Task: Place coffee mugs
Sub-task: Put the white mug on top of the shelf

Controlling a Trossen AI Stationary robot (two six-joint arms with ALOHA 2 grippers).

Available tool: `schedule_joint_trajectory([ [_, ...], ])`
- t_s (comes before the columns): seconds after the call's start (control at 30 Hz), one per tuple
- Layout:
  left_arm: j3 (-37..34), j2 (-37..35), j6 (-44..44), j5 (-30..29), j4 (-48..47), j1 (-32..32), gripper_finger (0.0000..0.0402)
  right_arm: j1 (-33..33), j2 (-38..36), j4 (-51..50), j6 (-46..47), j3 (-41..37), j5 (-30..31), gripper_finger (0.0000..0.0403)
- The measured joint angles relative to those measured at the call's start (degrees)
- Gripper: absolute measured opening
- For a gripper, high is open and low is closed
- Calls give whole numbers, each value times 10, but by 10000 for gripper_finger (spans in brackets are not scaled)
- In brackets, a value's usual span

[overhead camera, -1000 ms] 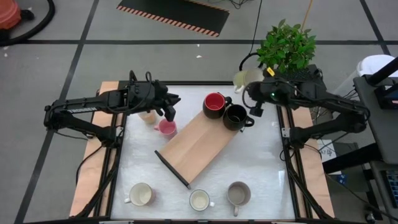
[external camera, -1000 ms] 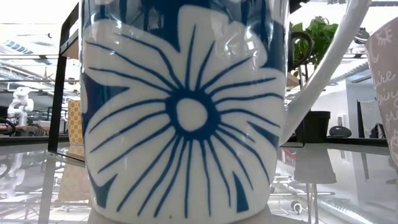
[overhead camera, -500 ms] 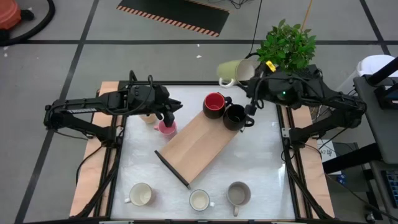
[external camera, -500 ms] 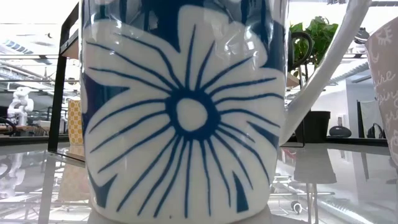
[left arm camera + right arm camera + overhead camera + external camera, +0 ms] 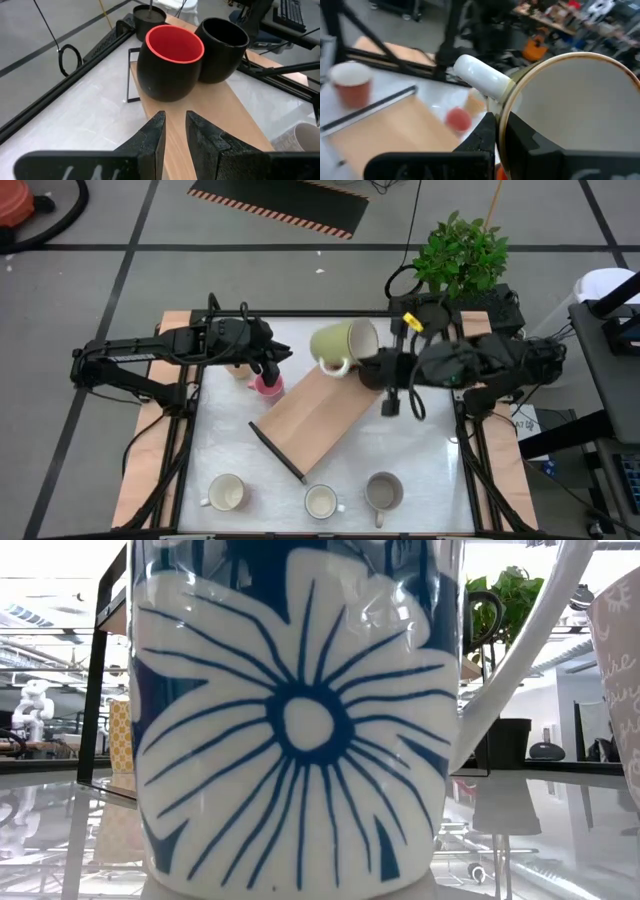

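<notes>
Now the right gripper (image 5: 372, 366) has its fingers (image 5: 487, 131) pinched tight on the rim of a pale green mug (image 5: 337, 345), carried above the board's (image 5: 318, 416) far end near the bench's (image 5: 420, 450) far edge. That mug lies tipped on its side, mouth toward the right arm, base toward the left. Over at the left gripper (image 5: 174, 131), the fingers stand a narrow slit apart, gripping nothing, just above the pink mug (image 5: 267, 387), aimed at the red-and-dark mug (image 5: 171, 64) and black mug (image 5: 222, 44) standing upright, touching, on the board.
</notes>
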Motion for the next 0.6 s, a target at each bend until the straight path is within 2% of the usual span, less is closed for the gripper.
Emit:
schedule_joint_trajectory([
  [0.1,0,0,0,0,0,-1,78,23,15,-49,31,23,-23,6],
  [0.33,0,0,17,1,0,-2,78,54,44,-166,83,41,-124,6],
  [0.43,0,0,18,0,0,-2,78,57,54,-202,84,41,-164,6],
  [0.6,0,0,7,0,0,-2,78,57,57,-213,56,41,-192,6],
])
